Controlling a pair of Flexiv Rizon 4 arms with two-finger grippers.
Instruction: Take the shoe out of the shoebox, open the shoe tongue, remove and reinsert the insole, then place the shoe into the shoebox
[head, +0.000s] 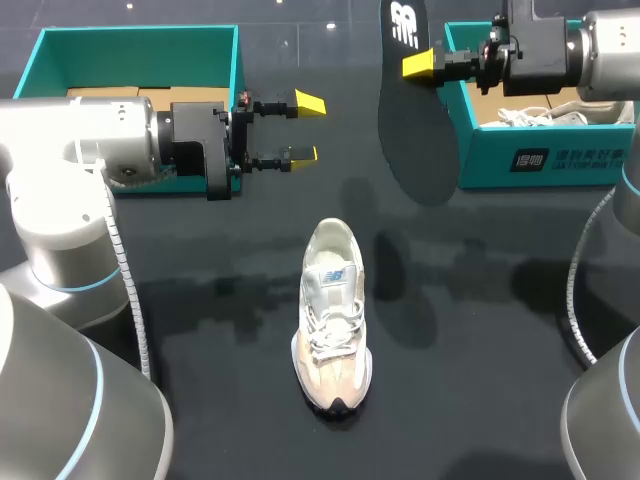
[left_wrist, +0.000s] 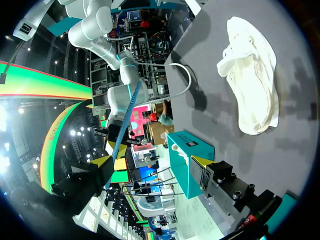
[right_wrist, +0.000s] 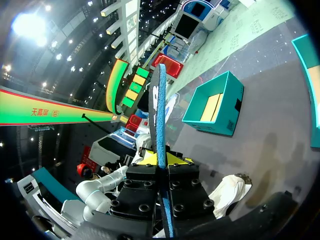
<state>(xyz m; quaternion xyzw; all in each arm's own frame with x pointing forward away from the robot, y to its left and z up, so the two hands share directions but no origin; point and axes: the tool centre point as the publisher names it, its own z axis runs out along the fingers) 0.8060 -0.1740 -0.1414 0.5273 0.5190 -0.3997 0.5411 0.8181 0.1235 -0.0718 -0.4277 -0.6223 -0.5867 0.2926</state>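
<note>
The right gripper (head: 418, 63) is clamped on the black insole (head: 412, 130), high beyond the shoe (head: 332, 315) on the tabletop (head: 200, 330). The left gripper (head: 305, 128) hangs released, off the shoe's left. Reinserting probably goes best with the shoe steadied and the insole fed toe-first.

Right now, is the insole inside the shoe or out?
Out: the right pincer grips the insole in the air, away from the shoe.

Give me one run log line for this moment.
insole: out of shoe | right gripper: shut on insole, aloft | left gripper: open, empty | shoe: on table
</note>
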